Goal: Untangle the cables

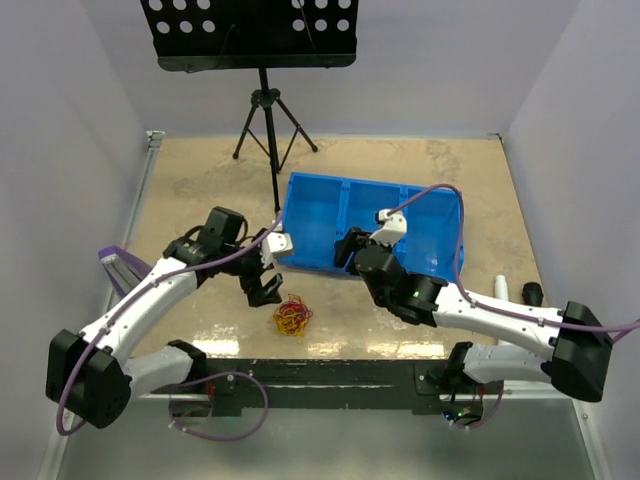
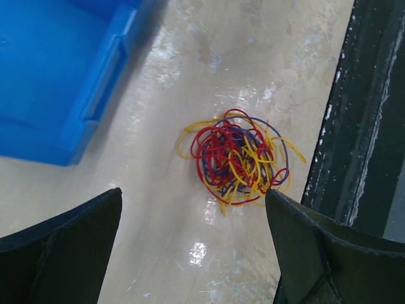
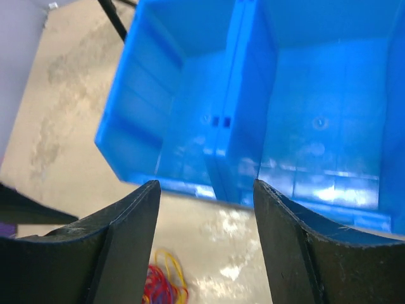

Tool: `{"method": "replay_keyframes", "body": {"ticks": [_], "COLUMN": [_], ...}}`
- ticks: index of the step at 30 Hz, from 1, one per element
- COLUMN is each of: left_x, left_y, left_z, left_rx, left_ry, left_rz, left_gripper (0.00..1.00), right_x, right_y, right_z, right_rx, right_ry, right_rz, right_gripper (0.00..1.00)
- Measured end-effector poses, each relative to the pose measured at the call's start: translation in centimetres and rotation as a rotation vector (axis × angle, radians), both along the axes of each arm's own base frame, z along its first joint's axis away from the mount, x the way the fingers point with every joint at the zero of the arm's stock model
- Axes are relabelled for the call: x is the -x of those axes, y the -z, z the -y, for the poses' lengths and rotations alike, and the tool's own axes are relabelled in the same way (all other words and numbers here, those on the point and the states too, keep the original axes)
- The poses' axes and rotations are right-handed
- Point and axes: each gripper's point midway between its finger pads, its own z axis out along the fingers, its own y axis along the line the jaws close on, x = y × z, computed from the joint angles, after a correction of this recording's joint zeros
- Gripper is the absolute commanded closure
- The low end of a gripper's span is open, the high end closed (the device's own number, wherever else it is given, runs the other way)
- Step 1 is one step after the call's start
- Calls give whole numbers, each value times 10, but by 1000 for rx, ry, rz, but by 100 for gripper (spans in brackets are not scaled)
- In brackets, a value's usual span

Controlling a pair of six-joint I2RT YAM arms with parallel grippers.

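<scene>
The cables (image 1: 293,316) lie as one small tangle of thin red, yellow and purple wire on the tan table, near the front edge. In the left wrist view the tangle (image 2: 237,157) rests just ahead of my left gripper (image 2: 193,191), closer to its right finger; the jaws stand wide apart with nothing between them. From above, the left gripper (image 1: 264,292) hovers just left of the tangle. My right gripper (image 1: 347,250) is open and empty at the blue bin's near wall. Its wrist view catches only an edge of the tangle (image 3: 166,282), low beside the left finger (image 3: 120,247).
A blue bin (image 1: 440,255) with three compartments sits behind the tangle, holding nothing that shows. A black tripod music stand (image 1: 265,110) rises at the back. A white cylinder (image 1: 501,288) lies at the right. A black rail (image 2: 361,126) borders the table's near edge.
</scene>
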Motion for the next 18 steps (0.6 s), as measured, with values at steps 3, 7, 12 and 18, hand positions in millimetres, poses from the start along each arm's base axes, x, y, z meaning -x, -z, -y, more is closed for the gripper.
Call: {"method": "replay_keyframes", "body": {"ticks": [3,7,12,18], "left_x": [11,19,13,14], "left_y": [16,36,51,67], "left_z": [14,22,24,26], "left_rx": [-27,-79,-125,-161], "left_ry": [62,103,100,98], "left_rz": [-56,-118,-123,-175], "left_gripper": [0,0,3,36], "right_x": [13,27,36,50], "right_y": [16,33,41,59], "right_z": [4,7,2,-9], "right_rx": [8,26,23,27], "right_ry": [-31,-60,-96,-149], "right_rz": [-33,-75,-103,-142], "right_gripper": [36,36,35,36]}}
